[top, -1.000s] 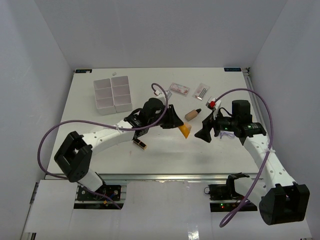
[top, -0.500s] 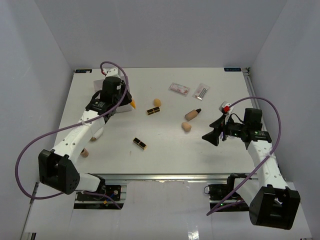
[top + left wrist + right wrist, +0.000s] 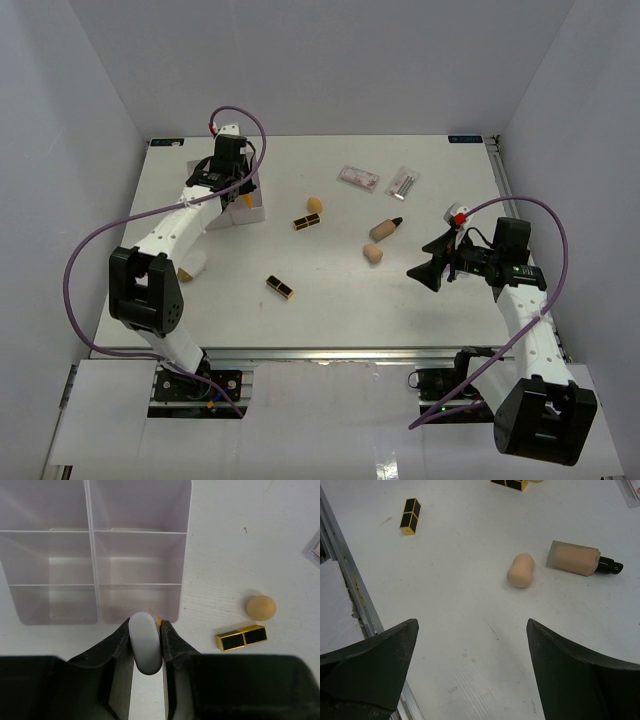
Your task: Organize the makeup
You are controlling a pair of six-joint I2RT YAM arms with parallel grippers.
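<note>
We log left jaws clamped on tube (image 3: 145, 647), white cap toward wrist camera, at box (image 3: 186, 555) near wall. Right jaws wide apart over counter (image 3: 330, 320), holding nothing; sponge (image 3: 520, 570) and bottle (image 3: 572, 558) lie ahead of them, side by side. Lipstick (image 3: 241, 637) and round sponge (image 3: 261, 607) sit right of box. Second lipstick (image 3: 410, 516) lies apart, nearer arms. Packets (image 3: 358, 178) at far side.

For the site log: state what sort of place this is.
Likely a robot test cell: plain white walls enclose a white table, left arm and right arm stand at its near edge, a lipstick tube lies loose.
</note>
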